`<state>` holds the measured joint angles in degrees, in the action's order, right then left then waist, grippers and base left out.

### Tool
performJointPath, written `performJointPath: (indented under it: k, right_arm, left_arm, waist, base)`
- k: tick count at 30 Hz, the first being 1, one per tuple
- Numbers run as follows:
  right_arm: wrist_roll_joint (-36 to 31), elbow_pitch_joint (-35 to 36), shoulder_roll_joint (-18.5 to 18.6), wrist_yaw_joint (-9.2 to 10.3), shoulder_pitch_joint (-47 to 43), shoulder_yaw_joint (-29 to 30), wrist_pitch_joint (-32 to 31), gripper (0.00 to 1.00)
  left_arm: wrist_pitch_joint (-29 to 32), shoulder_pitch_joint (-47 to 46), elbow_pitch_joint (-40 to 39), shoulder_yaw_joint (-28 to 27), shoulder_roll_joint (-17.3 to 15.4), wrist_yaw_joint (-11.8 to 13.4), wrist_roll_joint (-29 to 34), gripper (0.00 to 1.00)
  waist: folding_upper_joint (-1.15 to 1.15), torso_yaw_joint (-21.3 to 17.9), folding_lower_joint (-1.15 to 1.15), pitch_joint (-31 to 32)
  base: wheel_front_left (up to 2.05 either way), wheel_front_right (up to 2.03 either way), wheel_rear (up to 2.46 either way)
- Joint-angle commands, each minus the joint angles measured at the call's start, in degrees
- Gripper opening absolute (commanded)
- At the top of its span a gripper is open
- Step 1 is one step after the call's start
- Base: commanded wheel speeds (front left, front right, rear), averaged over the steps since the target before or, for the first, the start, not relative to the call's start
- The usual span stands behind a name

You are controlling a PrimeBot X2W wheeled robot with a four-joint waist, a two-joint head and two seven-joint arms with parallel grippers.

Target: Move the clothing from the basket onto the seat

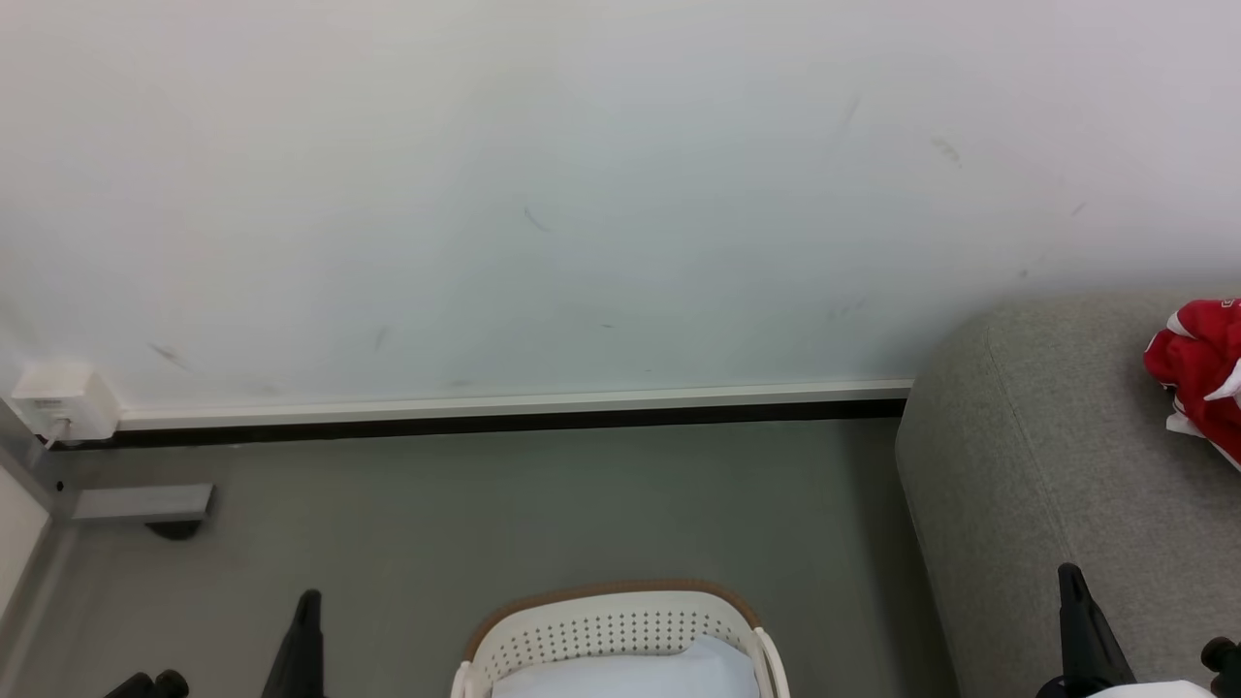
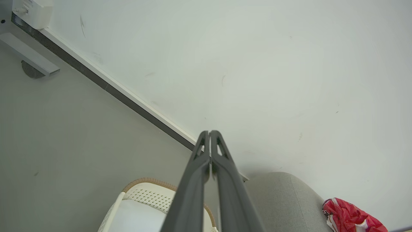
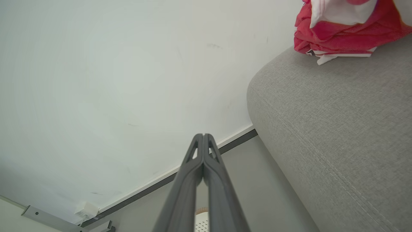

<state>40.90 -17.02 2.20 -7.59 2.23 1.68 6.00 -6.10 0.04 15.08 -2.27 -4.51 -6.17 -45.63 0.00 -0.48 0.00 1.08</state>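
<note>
Red clothing (image 1: 1200, 373) with white trim lies bunched on the grey seat (image 1: 1028, 465) at the right edge of the head view; the clothing (image 2: 349, 219) and the clothing (image 3: 341, 32) also show in both wrist views. The white basket (image 1: 611, 630) with a brown rim stands on the floor at bottom centre, with a pale white surface inside it. My left gripper (image 2: 210, 132) is shut and empty, held above the basket's left side, and shows as the left gripper (image 1: 308, 596) in the head view. My right gripper (image 3: 203, 135) is shut and empty, with the right gripper (image 1: 1069, 572) near the seat's front.
A white wall with a dark skirting strip (image 1: 504, 422) runs behind the grey floor. A white wall box (image 1: 60, 402) and a grey metal bracket (image 1: 141, 502) sit at the far left. The seat (image 3: 338, 129) rises close on the right.
</note>
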Motion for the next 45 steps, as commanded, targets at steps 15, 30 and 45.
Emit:
performJointPath:
  k: [15,30,45]
  right_arm:
    - [13.1,1.2,0.7,0.07,2.3,1.4,-3.1,0.00]
    - [22.5,1.5,0.8,0.09,3.1,2.2,-5.5,0.00]
    - [31.3,1.8,0.9,0.11,3.9,3.0,-7.5,0.00]
  left_arm:
    - [3.2,-2.5,-1.8,-1.4,0.2,0.6,-12.2,0.00]
    - [5.5,-3.5,-2.5,-2.1,0.6,1.0,-20.5,0.00]
    - [7.6,-4.4,-3.1,-2.8,0.9,1.3,-28.4,0.00]
  waist:
    - [0.00,0.1,0.00,-0.2]
    - [0.00,0.2,0.00,-0.3]
    - [0.00,0.2,0.00,-0.5]
  base:
    - [0.00,0.00,0.00]
    - [0.00,0.00,0.00]
    - [0.00,0.00,0.00]
